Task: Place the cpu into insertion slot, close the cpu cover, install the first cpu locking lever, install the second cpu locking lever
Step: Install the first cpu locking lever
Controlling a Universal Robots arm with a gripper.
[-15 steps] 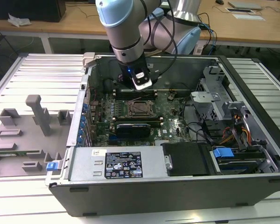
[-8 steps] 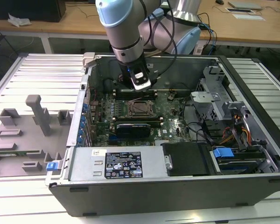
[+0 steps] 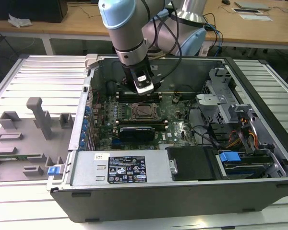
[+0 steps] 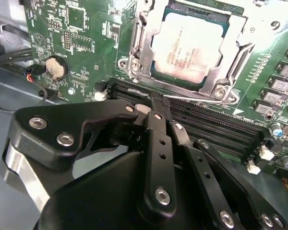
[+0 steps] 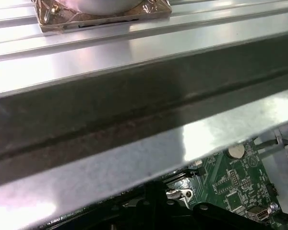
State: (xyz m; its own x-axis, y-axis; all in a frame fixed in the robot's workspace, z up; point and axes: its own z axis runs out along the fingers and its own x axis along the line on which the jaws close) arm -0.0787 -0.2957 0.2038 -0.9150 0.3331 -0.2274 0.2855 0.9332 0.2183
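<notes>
One Universal Robots arm reaches down into an open computer case (image 3: 182,203) in the exterior view. Its gripper (image 3: 145,89) hangs just above the motherboard (image 3: 180,129), close beside the insertion slot (image 3: 145,111) on the side toward the case's back wall.

Two black fingers (image 4: 157,143) in the second wrist view are drawn together with no gap visible between them. Their tip sits over the long black memory slots (image 4: 211,129), right at the end of a thin metal locking lever (image 4: 201,99). Whether they pinch that lever cannot be told. Just beyond, the cpu (image 4: 185,45) lies flat in its socket, pale metal face up. The cpu cover (image 4: 139,52) is folded down around it, framing the chip on all sides. A coin cell battery (image 4: 56,68) sits well apart on the green board.

Most of the first wrist view is the case's grey metal wall (image 5: 134,120), with a corner of the board and the coin cell below it.
</notes>
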